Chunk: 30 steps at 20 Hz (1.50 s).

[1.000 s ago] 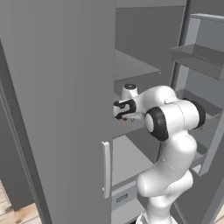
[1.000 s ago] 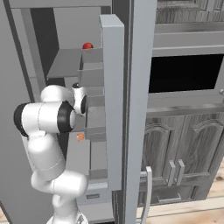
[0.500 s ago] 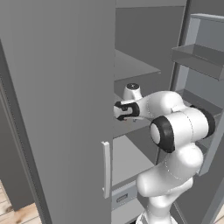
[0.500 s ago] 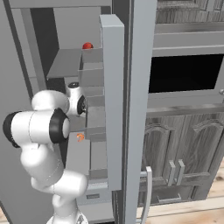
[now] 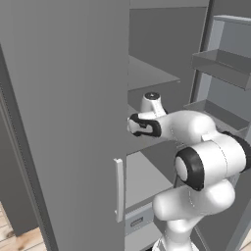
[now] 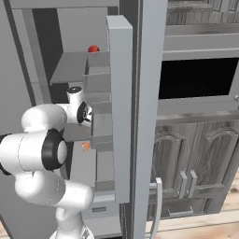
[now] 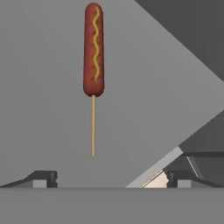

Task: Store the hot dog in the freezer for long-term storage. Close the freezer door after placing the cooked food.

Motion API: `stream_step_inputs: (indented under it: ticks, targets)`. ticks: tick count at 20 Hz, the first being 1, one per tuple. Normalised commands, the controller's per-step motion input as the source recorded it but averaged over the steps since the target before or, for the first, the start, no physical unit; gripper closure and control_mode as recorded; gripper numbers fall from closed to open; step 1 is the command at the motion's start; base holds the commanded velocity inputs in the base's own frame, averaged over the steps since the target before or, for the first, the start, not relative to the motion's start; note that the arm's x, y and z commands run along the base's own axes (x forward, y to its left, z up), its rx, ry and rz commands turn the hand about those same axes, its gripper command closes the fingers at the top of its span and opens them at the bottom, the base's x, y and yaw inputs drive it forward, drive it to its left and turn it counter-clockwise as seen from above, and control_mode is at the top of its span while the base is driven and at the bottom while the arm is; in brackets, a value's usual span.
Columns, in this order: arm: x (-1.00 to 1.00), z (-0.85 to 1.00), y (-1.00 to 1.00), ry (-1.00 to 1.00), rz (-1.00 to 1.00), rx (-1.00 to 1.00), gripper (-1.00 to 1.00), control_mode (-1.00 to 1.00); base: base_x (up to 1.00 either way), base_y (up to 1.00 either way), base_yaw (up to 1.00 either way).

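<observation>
Inside the grey freezer [image 5: 152, 73], the white arm reaches over a flat shelf [image 7: 39, 109], its end effector [image 7: 111, 178] spread wide and gripping nothing. Ahead of the fingertips [image 7: 43, 177], and apart from them, the hot dog [image 7: 93, 48] lies on that shelf, a red-brown sausage with a yellow mustard squiggle on a pale wooden stick. From the right base camera a small orange shape [image 6: 85, 146] shows on the shelf just below the wrist. To the right, the freezer door [image 6: 120, 107] stands open, grey bins [image 6: 100, 84] on its inner face. A round red item [image 6: 93, 49] sits on a higher shelf, and a black-windowed oven [image 6: 196, 77] lies farther right.
</observation>
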Motion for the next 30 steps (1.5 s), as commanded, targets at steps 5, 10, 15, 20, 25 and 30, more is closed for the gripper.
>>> stream_step_inputs:
  ticks: [5,10,15,20,25,30]
  targets:
    - [-0.33,0.22,0.0,0.0,0.0,0.0,-1.0,-1.0,0.0,0.0,0.0]
    - [-0.34,0.08,0.0,0.0,0.0,0.0,-1.0,-1.0,0.0,0.0,0.0]
    - [-0.39,0.13,0.0,0.0,0.0,0.0,-1.0,-1.0,0.0,0.0,0.0]
    - [-0.48,0.29,0.0,0.0,0.0,0.0,-1.0,-1.0,0.0,0.0,0.0]
    - [-0.45,0.3,0.0,0.0,0.0,0.0,-1.0,-1.0,0.0,0.0,0.0]
    - [-0.53,0.4,-0.03,0.0,0.12,0.0,-1.0,-1.0,0.0,0.0,0.0]
